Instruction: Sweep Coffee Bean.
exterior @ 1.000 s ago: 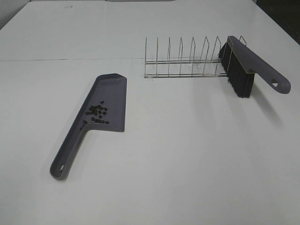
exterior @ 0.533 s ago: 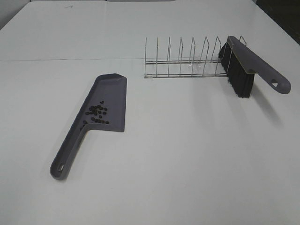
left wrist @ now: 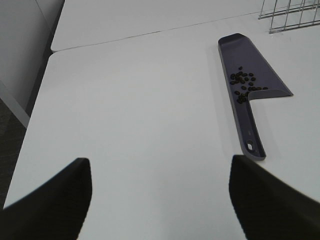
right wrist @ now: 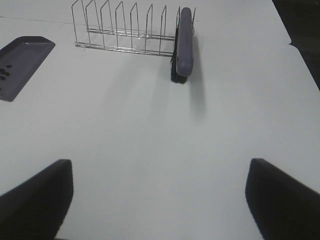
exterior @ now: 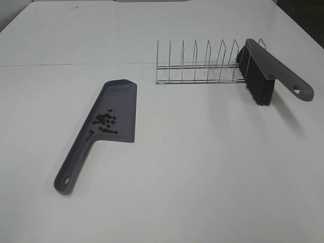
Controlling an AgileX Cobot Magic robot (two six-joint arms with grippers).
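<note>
Toward the left edge of the white worktop (exterior: 202,177): tiny dark oval coffee beans (exterior: 104,123) clustered inside grey plastic dustpan (exterior: 109,116). Left end effector (left wrist: 160,195) and right end effector (right wrist: 160,195) both spread wide, empty. Risk: nudging the dustpan handle, scattering beans. No readable writing.

Wire rack (exterior: 197,63) stands on white table (exterior: 202,167), near its far edge w/ seam.
</note>
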